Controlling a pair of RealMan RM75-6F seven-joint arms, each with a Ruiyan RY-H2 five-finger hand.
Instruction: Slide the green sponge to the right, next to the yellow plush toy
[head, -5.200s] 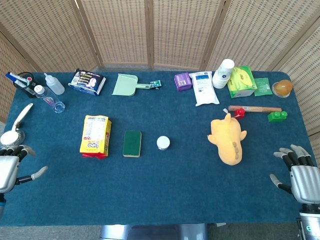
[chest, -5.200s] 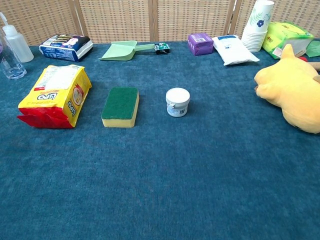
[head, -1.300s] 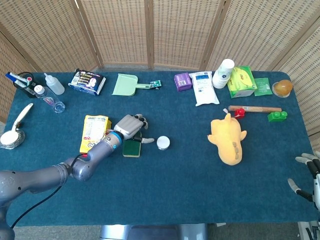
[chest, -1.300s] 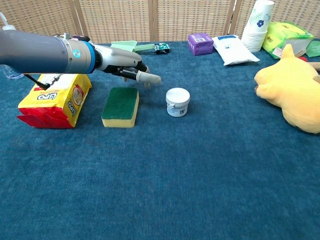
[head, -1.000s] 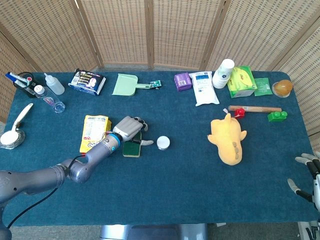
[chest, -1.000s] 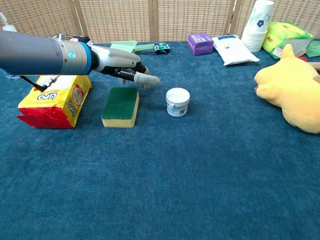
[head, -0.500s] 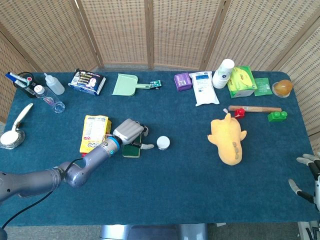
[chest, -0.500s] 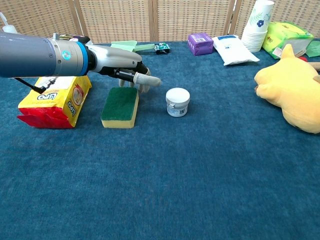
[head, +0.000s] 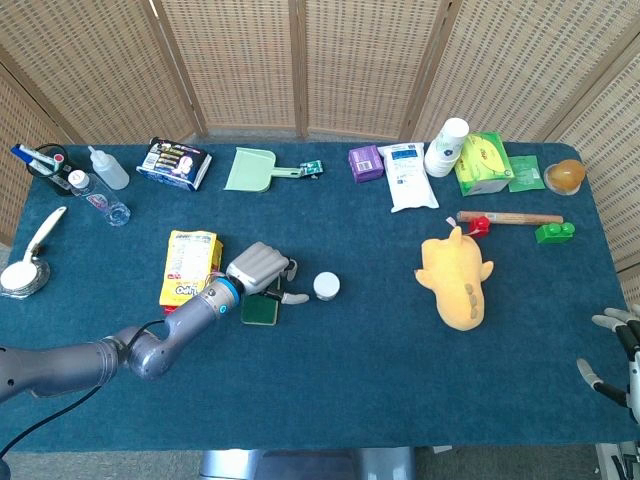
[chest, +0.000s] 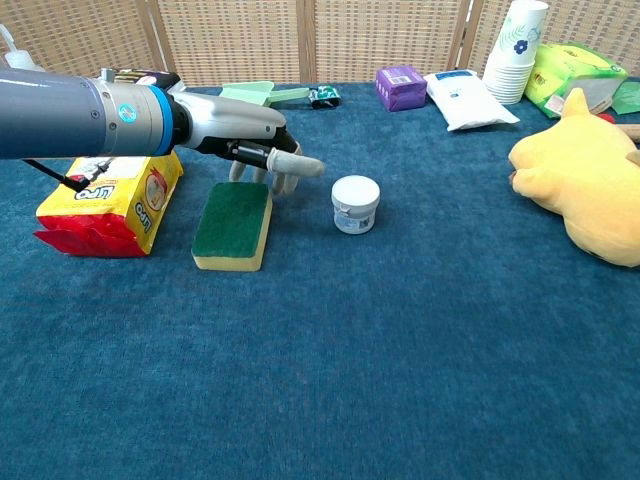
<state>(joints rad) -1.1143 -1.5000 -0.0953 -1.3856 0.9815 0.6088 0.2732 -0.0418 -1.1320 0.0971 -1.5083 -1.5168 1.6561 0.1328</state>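
Note:
The green sponge (chest: 232, 222) with its yellow underside lies on the blue cloth between the yellow snack bag (chest: 105, 190) and a small white jar (chest: 355, 203). It is turned slightly askew. My left hand (chest: 255, 148) hovers over its far end, fingers (chest: 266, 180) pointing down and touching the far edge, thumb sticking out toward the jar. In the head view the left hand (head: 258, 268) hides the far part of the sponge (head: 261, 311). The yellow plush toy (head: 455, 282) lies far to the right. My right hand (head: 618, 360) hovers at the table's lower right corner, fingers spread, holding nothing.
The white jar (head: 326, 286) stands directly between sponge and plush toy (chest: 585, 185). Along the back are a green dustpan (head: 252, 168), purple box (head: 365, 162), white pack (head: 409, 176), paper cups (head: 446, 146) and bottles (head: 106, 168). A hammer (head: 505, 218) and green brick (head: 554, 232) lie behind the toy.
My left hand came from the table's left edge to the sponge, lowered its fingers onto the far edge, and the sponge slid a little toward me, turning slightly.

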